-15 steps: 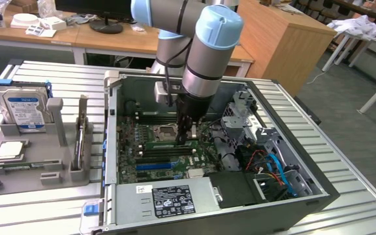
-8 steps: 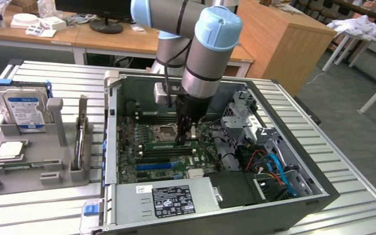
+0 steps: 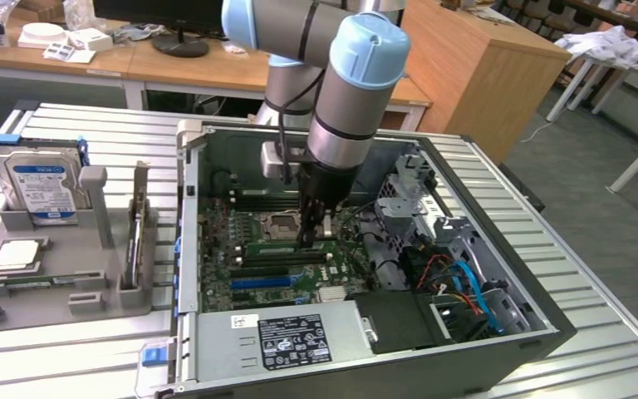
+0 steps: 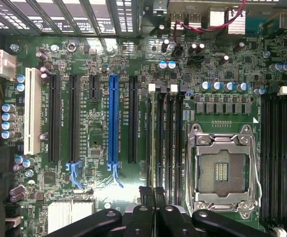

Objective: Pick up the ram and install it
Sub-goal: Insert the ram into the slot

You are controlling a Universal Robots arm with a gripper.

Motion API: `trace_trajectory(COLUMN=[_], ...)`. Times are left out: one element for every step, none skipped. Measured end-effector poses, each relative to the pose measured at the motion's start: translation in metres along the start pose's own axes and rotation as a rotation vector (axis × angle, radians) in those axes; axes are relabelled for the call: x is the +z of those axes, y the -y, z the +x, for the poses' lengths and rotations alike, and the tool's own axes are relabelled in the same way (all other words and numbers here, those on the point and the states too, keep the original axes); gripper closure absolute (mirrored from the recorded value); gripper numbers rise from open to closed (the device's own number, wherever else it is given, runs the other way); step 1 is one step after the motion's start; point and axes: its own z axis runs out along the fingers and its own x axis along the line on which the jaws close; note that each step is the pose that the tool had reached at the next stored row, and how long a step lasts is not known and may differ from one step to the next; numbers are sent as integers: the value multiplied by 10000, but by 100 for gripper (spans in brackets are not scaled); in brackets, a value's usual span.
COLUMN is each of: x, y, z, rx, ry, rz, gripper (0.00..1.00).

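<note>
The ram (image 3: 283, 247) is a thin green stick standing on edge along the memory slots of the motherboard (image 3: 242, 287) inside the open computer case. My gripper (image 3: 316, 239) reaches straight down into the case at the stick's end nearest the exterior view's right. Its black fingers are closed together on the stick's top edge. In the wrist view the gripper (image 4: 152, 191) sits over the row of black memory slots (image 4: 165, 138). The ram (image 4: 149, 138) shows there edge-on as a thin pale strip running into the fingertips. The empty processor socket (image 4: 223, 168) lies right beside these slots.
A grey fixture (image 3: 59, 274) on the exterior view's left holds a hard drive (image 3: 42, 187), a square silver chip (image 3: 14, 253) and an upright stand (image 3: 136, 229). The case walls (image 3: 186, 249), drive cage (image 3: 414, 195), cables (image 3: 463, 283) and power supply (image 3: 286, 341) crowd around the motherboard.
</note>
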Motion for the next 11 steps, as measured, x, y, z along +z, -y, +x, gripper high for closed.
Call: trace_trajectory(x=[3,5,6,9,12,15,17,17,17,18,18], y=[0,0,0,0,-1,-4,-7,-8,-8,-8,-8], z=[0,1,1,0,1,1,1,1,1,1,1], rx=[1,2,2,3,4,9,10,8,7,7,7], ry=[-1,-2,-4,-2,0,-1,-2,-2,-2,-2,-1], rz=[0,-1,-2,0,0,0,0,0,0,0,0], gripper=[88,88,88,88,88,88,88,88,88,88,88])
